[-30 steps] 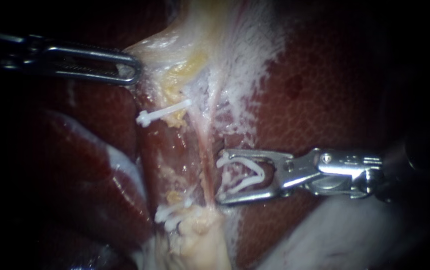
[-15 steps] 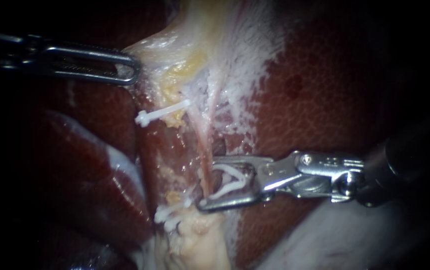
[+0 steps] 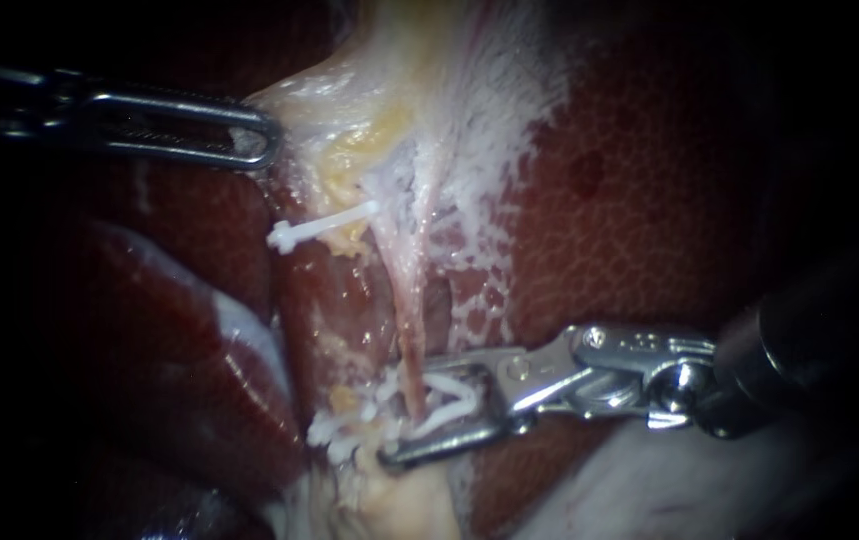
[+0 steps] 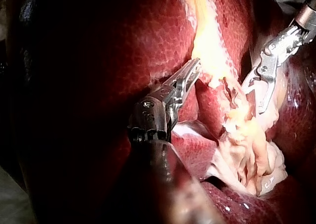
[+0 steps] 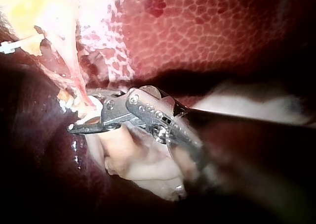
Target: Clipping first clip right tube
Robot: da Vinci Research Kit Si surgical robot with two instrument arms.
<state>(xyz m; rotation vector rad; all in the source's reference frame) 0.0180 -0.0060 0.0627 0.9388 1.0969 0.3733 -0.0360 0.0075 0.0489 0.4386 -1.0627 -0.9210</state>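
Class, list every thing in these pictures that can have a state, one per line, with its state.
left instrument: shut on pale tissue
right instrument: holding the loaded clip, astride the right tube
loaded clip: open, not yet closed
right tube: whole, passing through the loaded clip
upper clip: closed
lower clips: closed

The liver (image 3: 669, 200), dark red with a fine netted pattern, carries everything here. A band of pale yellowish tissue (image 3: 369, 110) lies along it and frays into a white film towards the liver's broad mottled side. A thin pink tube (image 3: 404, 310) runs down from the band. One white clip (image 3: 324, 228) sticks out beside the band. More white clips (image 3: 334, 428) sit by a pale lump (image 3: 394, 495).
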